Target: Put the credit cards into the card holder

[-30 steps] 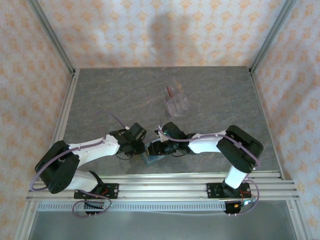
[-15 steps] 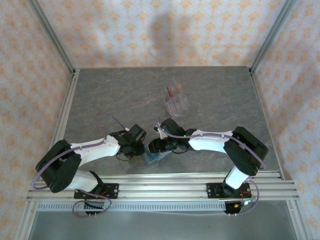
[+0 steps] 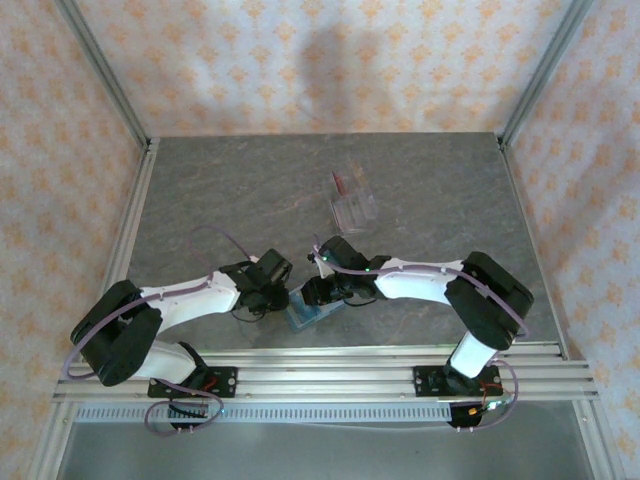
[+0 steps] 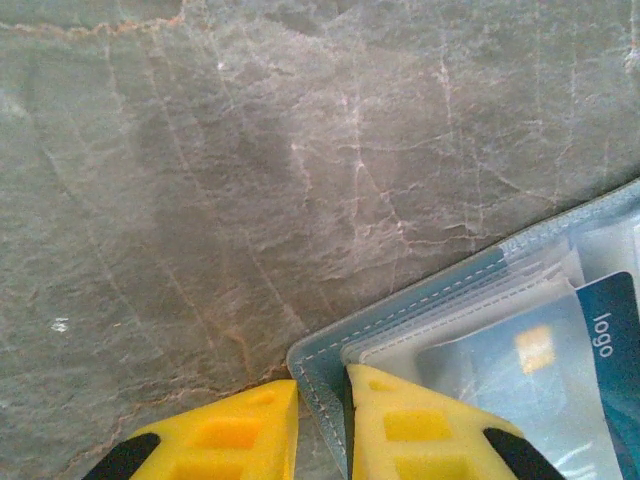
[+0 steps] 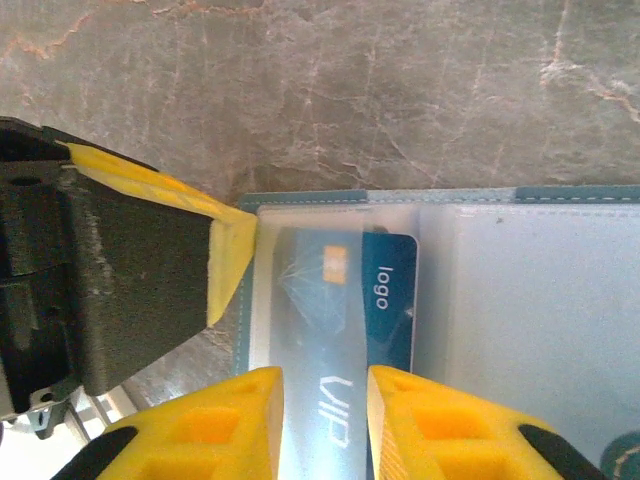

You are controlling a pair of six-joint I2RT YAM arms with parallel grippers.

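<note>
The teal card holder (image 3: 311, 315) lies open near the table's front edge, its clear sleeves facing up (image 5: 530, 300). A blue credit card (image 5: 388, 290) printed "logo" and "VIP" is mostly inside the left sleeve, also seen in the left wrist view (image 4: 605, 345). My left gripper (image 4: 322, 425) is partly open around the holder's corner edge (image 4: 440, 285); its yellow fingertip (image 5: 230, 250) shows beside the holder. My right gripper (image 5: 325, 425) hovers over the card, its jaws slightly apart and gripping nothing. A dark red credit card (image 3: 345, 181) stands further back on the table.
A clear plastic stand (image 3: 354, 209) holding the red card sits at mid-table, behind both grippers (image 3: 272, 288) (image 3: 312, 293). The aluminium rail (image 3: 330, 352) runs just in front of the holder. Grey stone tabletop (image 3: 220, 190) stretches to the left and back.
My right gripper has slid a little toward the back over the holder. The left arm has stayed put.
</note>
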